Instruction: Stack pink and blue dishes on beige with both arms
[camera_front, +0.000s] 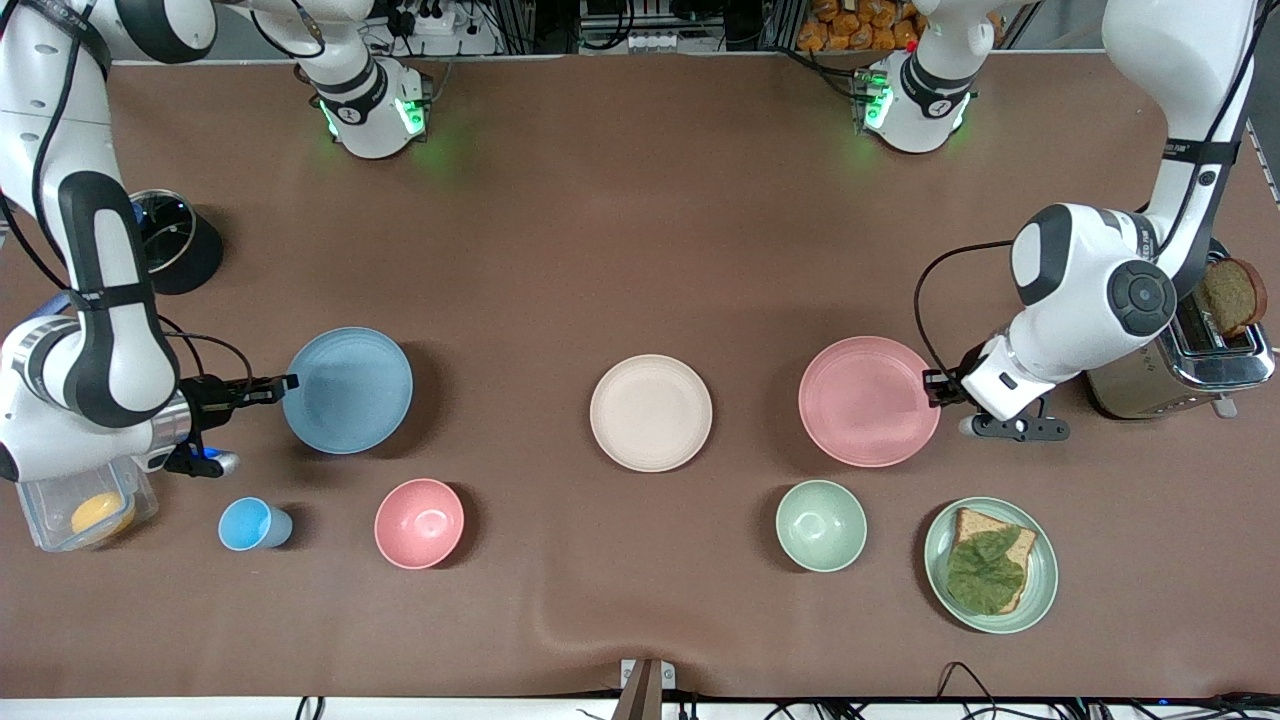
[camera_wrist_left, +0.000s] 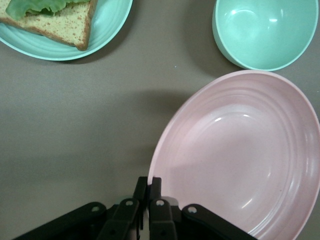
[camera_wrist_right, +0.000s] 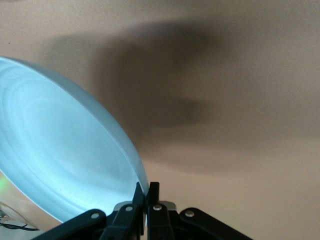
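Observation:
The beige plate (camera_front: 650, 412) lies bare at the middle of the table. Toward the left arm's end lies the pink plate (camera_front: 865, 400) (camera_wrist_left: 240, 155); my left gripper (camera_front: 932, 386) (camera_wrist_left: 155, 182) is shut on its rim at the edge away from the beige plate. At the right arm's end, my right gripper (camera_front: 285, 383) (camera_wrist_right: 148, 189) is shut on the rim of the blue plate (camera_front: 348, 390) (camera_wrist_right: 55, 150), again at the edge away from the beige plate. The blue plate looks tilted and throws a wide shadow on the table.
Nearer the front camera stand a blue cup (camera_front: 248, 524), a pink bowl (camera_front: 419, 523), a green bowl (camera_front: 821, 525) (camera_wrist_left: 265, 30) and a green plate (camera_front: 1042, 585) (camera_wrist_left: 107, 25) with bread and a leaf. A toaster (camera_front: 1190, 360) stands by the left arm, a clear container (camera_front: 85, 510) by the right.

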